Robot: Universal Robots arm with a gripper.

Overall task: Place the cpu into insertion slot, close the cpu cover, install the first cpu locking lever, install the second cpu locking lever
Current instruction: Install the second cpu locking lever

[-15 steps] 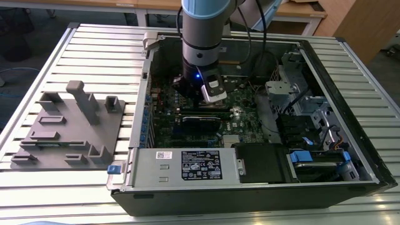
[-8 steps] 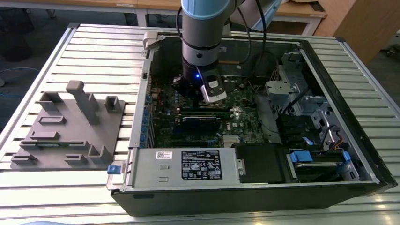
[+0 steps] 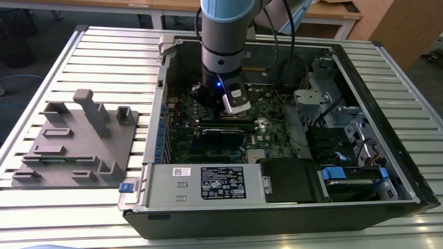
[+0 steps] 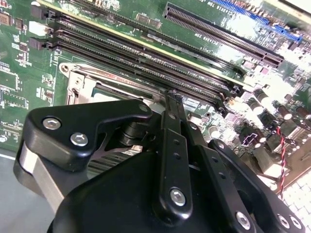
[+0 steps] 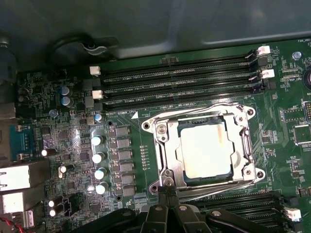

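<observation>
The black, linkage-armed gripper (image 5: 167, 194) has its jaws pinched right together with nothing between them, tips hovering at the edge of the silvery square metal cpu cover (image 5: 245, 145), which is folded down flat on the dark, silver-rimmed insertion slot (image 5: 163, 145). Just past those tips, the pale, shiny square cpu (image 5: 201, 148) sits in the slot, showing through the cover's window. Beyond the cpu run the long black memory slots (image 5: 180, 80) on the green circuit board (image 5: 136, 145).

In the second wrist view the hand (image 4: 171, 99) hides most of the insertion slot (image 4: 85, 82).
</observation>
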